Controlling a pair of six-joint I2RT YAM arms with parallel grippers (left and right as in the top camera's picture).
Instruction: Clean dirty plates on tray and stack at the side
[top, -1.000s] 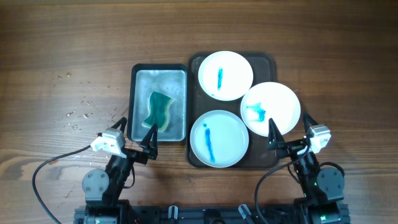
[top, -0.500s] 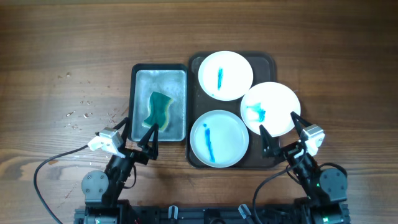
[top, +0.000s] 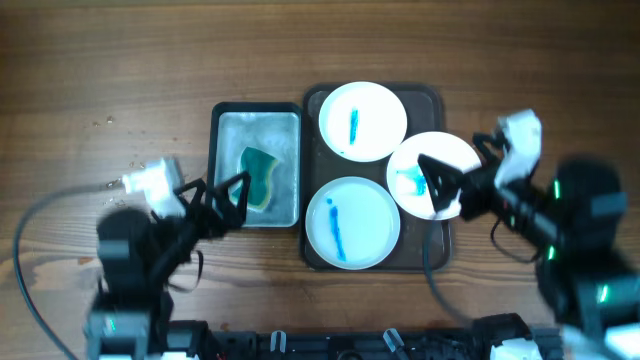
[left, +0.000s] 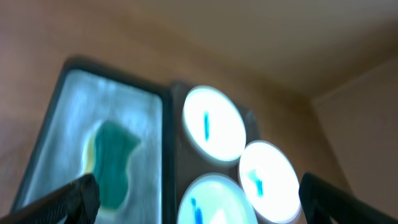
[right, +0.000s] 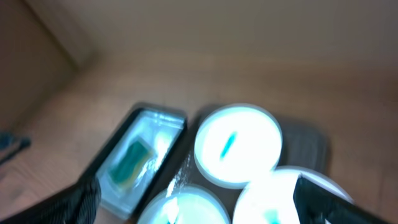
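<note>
Three white plates lie on the dark brown tray (top: 312, 172), each with blue-teal paint. The far plate (top: 362, 121) has a short streak, the near plate (top: 352, 221) a longer one, and the right plate (top: 418, 190) a smear. My right gripper (top: 452, 152) hovers open above the right plate and covers part of it. My left gripper (top: 222, 190) hangs open over the near left edge of the silvery tray (top: 256, 130). The blurred left wrist view shows the far plate (left: 213, 123) ahead between the open fingers. The right wrist view shows that plate (right: 238, 146) too.
A green sponge (top: 260, 180) lies in the silvery metal tray, left of the brown tray. Small crumbs (top: 130, 180) are scattered on the wooden table at the left. The arms' cables run along the near edge.
Both arms have risen and swung forward from the near edge. The right gripper now stands over the right plate, the left by the silvery tray. Both stay open.
</note>
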